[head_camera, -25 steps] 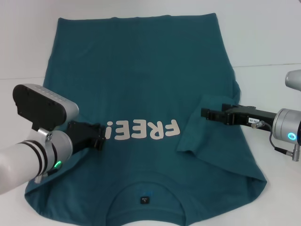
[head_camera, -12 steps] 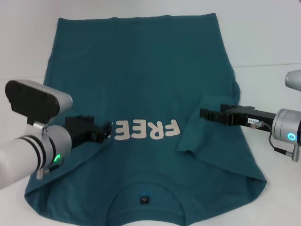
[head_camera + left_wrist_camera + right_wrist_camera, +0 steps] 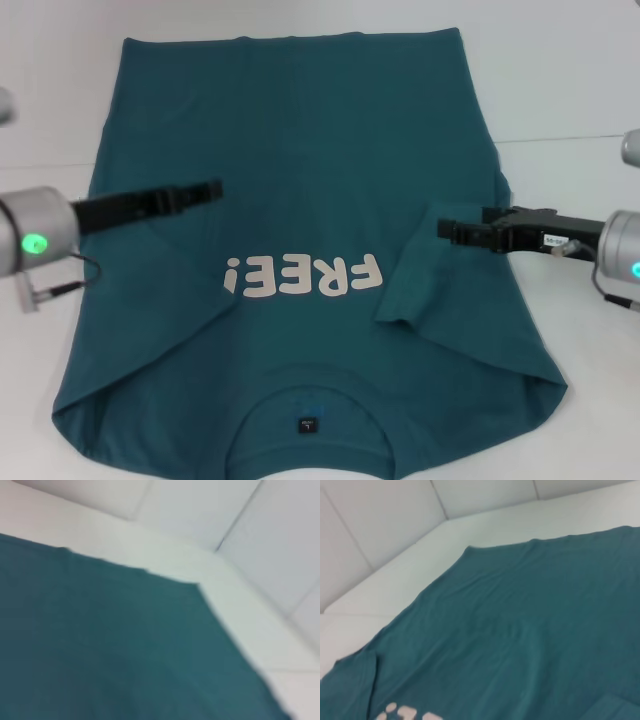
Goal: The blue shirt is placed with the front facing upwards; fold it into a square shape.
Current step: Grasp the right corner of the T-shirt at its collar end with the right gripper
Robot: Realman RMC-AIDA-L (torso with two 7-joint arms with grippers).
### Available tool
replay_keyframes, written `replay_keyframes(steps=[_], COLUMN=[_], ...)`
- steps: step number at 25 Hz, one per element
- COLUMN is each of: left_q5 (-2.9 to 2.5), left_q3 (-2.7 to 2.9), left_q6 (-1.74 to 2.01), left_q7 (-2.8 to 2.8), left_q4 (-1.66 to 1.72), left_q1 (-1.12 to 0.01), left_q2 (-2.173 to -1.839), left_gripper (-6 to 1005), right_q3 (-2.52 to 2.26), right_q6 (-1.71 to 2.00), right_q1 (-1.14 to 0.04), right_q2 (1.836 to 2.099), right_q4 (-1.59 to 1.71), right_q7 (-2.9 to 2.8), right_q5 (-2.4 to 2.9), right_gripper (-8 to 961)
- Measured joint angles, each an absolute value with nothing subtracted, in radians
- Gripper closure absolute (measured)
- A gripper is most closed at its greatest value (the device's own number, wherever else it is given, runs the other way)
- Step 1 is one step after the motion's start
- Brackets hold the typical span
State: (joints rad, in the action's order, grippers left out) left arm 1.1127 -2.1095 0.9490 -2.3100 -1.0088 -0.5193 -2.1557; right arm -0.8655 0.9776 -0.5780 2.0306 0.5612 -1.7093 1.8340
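The blue shirt lies flat on the white table, front up, its whitish "FREE!" print across the middle and the black neck label at the near edge. Both sleeves are folded inward: the right sleeve flap and the left sleeve flap rest on the body. My left gripper hovers over the shirt's left half, holding no cloth. At the folded right sleeve's outer edge is my right gripper, also without cloth. The wrist views show teal cloth, table and white wall, the right one also part of the print.
The white table surrounds the shirt, with bare surface to its left and right. A white wall rises behind the far edge, also seen from the left wrist as a white wall.
My left gripper has let go of the left sleeve flap by the print, lifted and swung up and away to the left. My right gripper has drawn back slightly to the right.
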Motion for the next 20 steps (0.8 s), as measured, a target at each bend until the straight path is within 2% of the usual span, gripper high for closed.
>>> replay_keyframes(steps=[3, 5, 9, 10, 11, 14, 20], left_q5=[1.141, 1.143, 1.149, 1.149, 1.157, 1.163, 1.171], left_q3=[-2.276, -2.351, -2.427, -2.427, -2.47, -2.506, -2.521], left_q6=[1.116, 1.199, 1.299, 1.299, 1.338, 1.358, 1.365], left_q7=[-2.255, -2.235, -2.22, -2.22, -2.182, -2.126, -2.022], left_q4=[-0.998, -0.992, -0.933, -0.933, -0.883, -0.852, -0.847], left_q1=[-0.533, -0.525, -0.486, -0.486, -0.459, -0.428, -0.382], left_q2=[-2.143, -2.128, -2.074, -2.074, -2.058, -2.057, -2.096], left_gripper=[199, 199, 200, 201, 202, 204, 204], right_q3=[-0.865, -0.864, -0.858, -0.858, -0.858, -0.856, -0.83], right_q6=[1.039, 1.111, 1.238, 1.264, 1.292, 1.35, 1.382], right_q1=[-0.576, -0.568, -0.566, -0.566, -0.568, -0.576, -0.569], right_q2=[2.025, 2.024, 2.016, 2.014, 2.01, 1.995, 1.956], right_q4=[0.633, 0.704, 0.82, 0.845, 0.871, 0.913, 0.908], right_q7=[-1.78, -1.854, -1.992, -2.028, -2.07, -2.177, -2.332], right_q5=[1.93, 2.0, 2.115, 2.144, 2.176, 2.253, 2.285], right_gripper=[12, 12, 13, 13, 13, 13, 13])
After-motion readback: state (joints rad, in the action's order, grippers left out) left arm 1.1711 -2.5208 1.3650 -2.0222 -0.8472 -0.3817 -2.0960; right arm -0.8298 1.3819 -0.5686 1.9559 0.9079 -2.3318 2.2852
